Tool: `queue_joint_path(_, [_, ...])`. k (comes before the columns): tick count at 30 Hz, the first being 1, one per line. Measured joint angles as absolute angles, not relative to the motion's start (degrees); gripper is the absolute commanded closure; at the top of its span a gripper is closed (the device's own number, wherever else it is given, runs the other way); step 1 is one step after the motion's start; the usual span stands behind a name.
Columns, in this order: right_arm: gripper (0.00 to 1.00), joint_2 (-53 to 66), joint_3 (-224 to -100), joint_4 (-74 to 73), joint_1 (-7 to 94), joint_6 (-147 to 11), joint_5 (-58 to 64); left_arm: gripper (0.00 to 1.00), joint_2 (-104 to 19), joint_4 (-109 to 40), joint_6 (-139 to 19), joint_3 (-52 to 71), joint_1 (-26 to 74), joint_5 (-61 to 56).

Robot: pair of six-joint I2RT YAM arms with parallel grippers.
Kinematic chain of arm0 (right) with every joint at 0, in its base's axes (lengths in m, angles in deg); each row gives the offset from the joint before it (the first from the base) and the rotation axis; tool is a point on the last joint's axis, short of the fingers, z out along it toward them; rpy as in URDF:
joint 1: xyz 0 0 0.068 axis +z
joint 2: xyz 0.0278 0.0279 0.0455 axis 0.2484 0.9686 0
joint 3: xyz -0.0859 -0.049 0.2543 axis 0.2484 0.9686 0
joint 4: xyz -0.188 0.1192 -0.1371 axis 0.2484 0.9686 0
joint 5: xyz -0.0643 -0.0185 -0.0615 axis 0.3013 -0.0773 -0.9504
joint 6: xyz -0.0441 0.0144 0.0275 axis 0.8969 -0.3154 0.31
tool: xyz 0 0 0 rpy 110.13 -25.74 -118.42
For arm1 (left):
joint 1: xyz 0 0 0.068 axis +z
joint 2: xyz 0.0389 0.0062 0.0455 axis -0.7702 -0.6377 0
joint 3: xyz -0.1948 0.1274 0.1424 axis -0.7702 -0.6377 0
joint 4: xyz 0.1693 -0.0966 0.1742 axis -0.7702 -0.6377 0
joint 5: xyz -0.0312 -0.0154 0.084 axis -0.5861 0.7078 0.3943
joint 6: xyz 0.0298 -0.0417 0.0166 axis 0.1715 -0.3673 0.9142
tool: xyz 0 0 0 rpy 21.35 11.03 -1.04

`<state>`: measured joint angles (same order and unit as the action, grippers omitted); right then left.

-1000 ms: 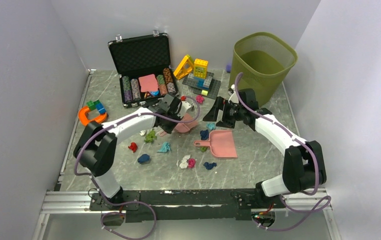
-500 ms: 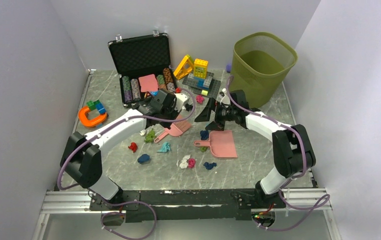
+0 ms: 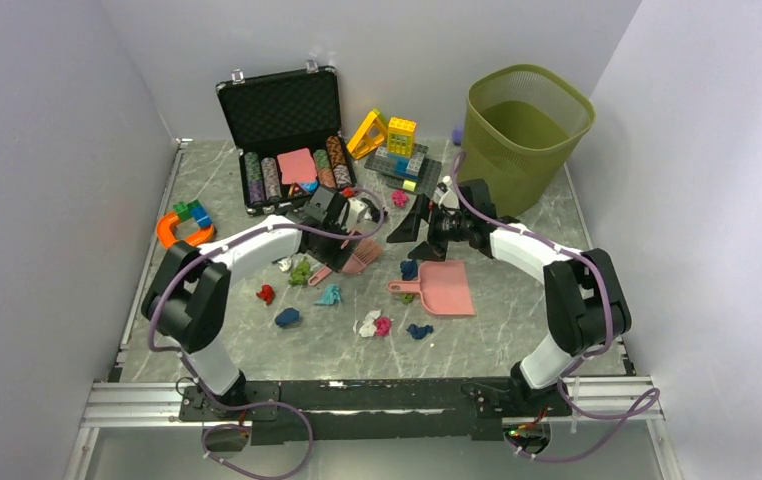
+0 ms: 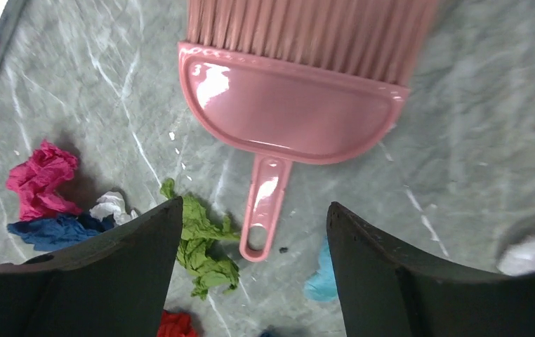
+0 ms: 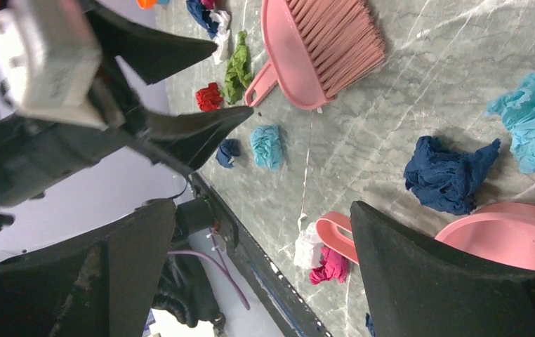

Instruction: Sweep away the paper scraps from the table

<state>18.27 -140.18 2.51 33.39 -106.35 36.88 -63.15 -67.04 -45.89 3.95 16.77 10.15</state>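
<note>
Paper scraps lie across the middle of the table [image 3: 527, 325]: green [image 3: 301, 271], red [image 3: 266, 294], teal [image 3: 329, 295], dark blue [image 3: 287, 317] and pink [image 3: 383, 326]. A pink brush [image 3: 354, 257] lies flat on the table, bristles pointing away. My left gripper [image 3: 342, 232] hangs open above its handle [image 4: 265, 210], touching nothing. In the left wrist view the green scrap [image 4: 201, 246] lies beside the handle. My right gripper [image 3: 409, 235] stands open and empty above a dark blue scrap [image 5: 447, 172], next to the pink dustpan [image 3: 444, 288].
An olive mesh bin [image 3: 522, 125] stands at the back right. An open black case [image 3: 287, 140] with poker chips and plastic blocks [image 3: 397, 145] sit along the back. An orange piece with blocks [image 3: 182, 230] lies at the left. Both grippers hang close together.
The left gripper lowered the brush to the table, let go of it and opened. The right arm swung a little to the left, still open.
</note>
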Motion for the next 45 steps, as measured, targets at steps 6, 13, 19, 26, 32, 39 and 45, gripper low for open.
queue_joint_path(6, [0.00,17.0,-140.2,2.6,33.4,-106.3,36.8,0.35,-68.2,-66.1,-44.6,3.3,19.6,9.0])
queue_joint_path(13, [0.00,15.5,-140.2,2.7,33.4,-106.3,36.6,0.55,-73.2,-66.2,-43.2,5.7,20.1,5.4])
queue_joint_path(19, [0.00,15.3,-140.2,2.7,33.4,-106.3,36.2,1.00,-75.2,-67.0,-43.0,8.1,20.1,3.5])
queue_joint_path(26, [0.00,15.3,-139.7,2.7,33.4,-106.6,36.0,1.00,-74.6,-66.4,-43.4,7.4,18.5,6.6])
queue_joint_path(32, [0.00,15.3,-138.8,2.3,33.4,-107.4,35.7,1.00,-69.9,-65.9,-44.3,4.2,18.5,5.6])
queue_joint_path(39, [0.00,16.8,-138.4,-0.7,36.0,-110.0,35.1,1.00,-61.1,-66.2,-46.4,5.1,18.5,3.7])
queue_joint_path(45, [0.00,19.7,-138.6,-4.5,39.1,-112.5,34.7,1.00,-56.9,-66.3,-48.1,5.7,18.1,1.2])
